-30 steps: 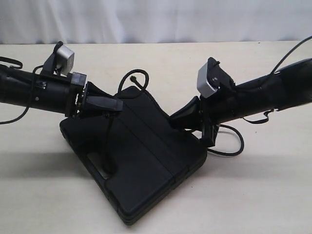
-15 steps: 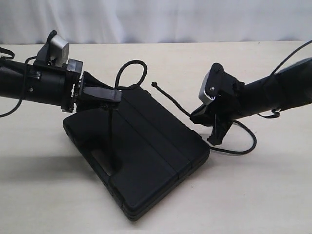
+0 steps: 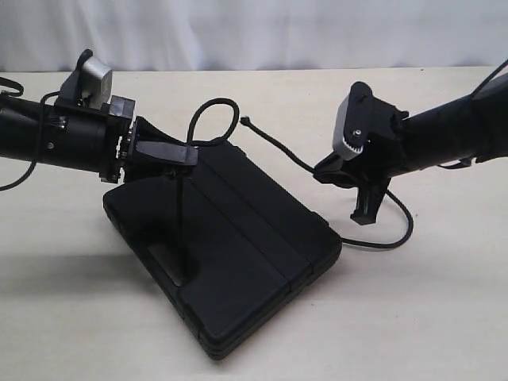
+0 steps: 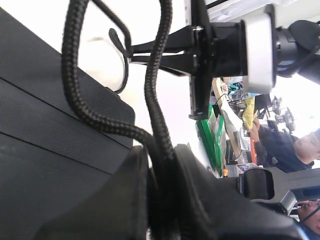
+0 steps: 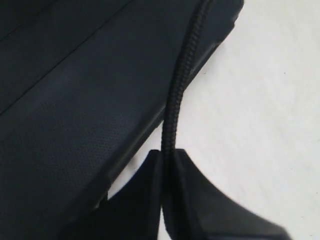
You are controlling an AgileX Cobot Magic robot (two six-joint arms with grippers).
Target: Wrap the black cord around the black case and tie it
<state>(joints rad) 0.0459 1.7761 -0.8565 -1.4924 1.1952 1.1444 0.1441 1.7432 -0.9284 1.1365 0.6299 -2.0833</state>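
The black case (image 3: 238, 262) lies flat in the middle of the table. Its lid fills one side of both wrist views (image 4: 45, 150) (image 5: 75, 100). My left gripper (image 3: 190, 155) is shut on the black cord (image 3: 216, 111) over the case's far left corner, and two strands run between its fingers (image 4: 161, 155). A loop stands above it, and one strand drops to the handle slot (image 3: 176, 258). My right gripper (image 3: 321, 173) is shut on the cord (image 5: 179, 95) beside the case's right edge, pinching it at the fingertips (image 5: 168, 157). The frayed end (image 3: 248, 121) hangs free.
The black cord loops on the table below the right arm. A white backdrop (image 3: 254, 32) closes off the far edge. Bare beige tabletop (image 3: 413, 317) lies in front of the case and to its right.
My right gripper has pulled away from the case, to the right, drawing the cord's end out over the table. The left arm rose slightly, then held still.
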